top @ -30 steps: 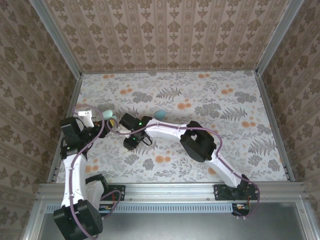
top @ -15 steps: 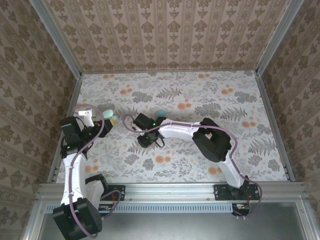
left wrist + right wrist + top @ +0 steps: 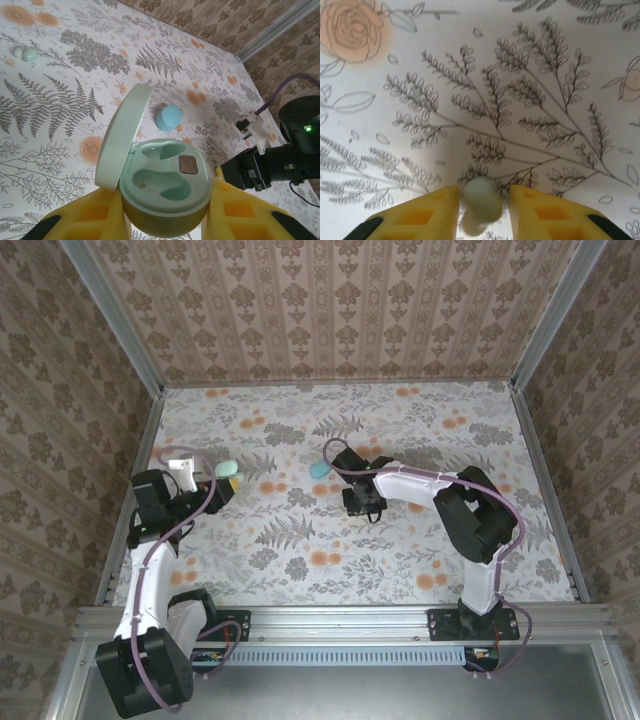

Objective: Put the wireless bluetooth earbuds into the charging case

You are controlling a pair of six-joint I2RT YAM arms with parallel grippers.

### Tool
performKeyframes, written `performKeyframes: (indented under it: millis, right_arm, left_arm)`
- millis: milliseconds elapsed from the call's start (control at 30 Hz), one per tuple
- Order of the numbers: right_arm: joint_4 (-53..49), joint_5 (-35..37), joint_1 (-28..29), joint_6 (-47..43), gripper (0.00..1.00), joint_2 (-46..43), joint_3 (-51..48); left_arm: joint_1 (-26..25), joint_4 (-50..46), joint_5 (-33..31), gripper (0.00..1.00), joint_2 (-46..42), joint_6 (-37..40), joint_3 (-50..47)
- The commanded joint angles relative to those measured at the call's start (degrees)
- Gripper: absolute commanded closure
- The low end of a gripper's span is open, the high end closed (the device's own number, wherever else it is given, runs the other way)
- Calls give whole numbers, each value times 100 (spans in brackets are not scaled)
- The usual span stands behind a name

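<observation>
Two pieces to seat: a pale earbud (image 3: 481, 202) sits within the right gripper (image 3: 482, 191). A pale green earbud (image 3: 320, 468) lies loose on the table (image 3: 430, 550), at the upper left in the left wrist view.
Case position: the charging case (image 3: 165, 175) is at the table's 9 o'clock side. Its lid (image 3: 122, 132) is swung open toward 10 o'clock in the left wrist view, and both sockets appear empty.
Left tool: the left gripper (image 3: 166, 200) is clamped on the case base, one yellow finger on each side, with the sockets facing up.
Right tool: the jaws are narrowed about the pale earbud, one finger at its 9 o'clock and one at its 3 o'clock. Whether the pads actually bear on it cannot be told.
Earbud handling: judged very light, rigid, smooth and rounded, so it is liable to roll or squirt out of an off-centre pinch. Take it across its widest part with a gentle squeeze.
Case handling: judged a light, hard, slick shell with the hinge as its weak point. Grip the base only, never the lid.
Risk: a tilted earbud is unlikely to seat in its shaped socket.
</observation>
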Motion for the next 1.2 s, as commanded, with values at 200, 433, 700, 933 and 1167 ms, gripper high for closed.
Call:
performKeyframes:
  millis: [200,433,700,933,1167]
  right_arm:
    - [160,-1010,74,716,52,-630,-98]
    - [477,-1088,-143,901,51,-1438,-589]
    - [1102,-1628,-750,1352,56,-1423,-1310]
    - [1864,-1913,-815,1707,61,-903,-1431]
    - [1987,-1977,-811,1745,65,-470,-1290]
  left_arm:
    - [-242,123,-120,100,119,-56,132]
    - [-386,262,-181,100,182,-116,89]
    - [-709,382,-240,100,345,-137,162]
    - [-1044,488,-344,100,445,-127,188]
    - [-1145,499,-368,100,465,-98,195]
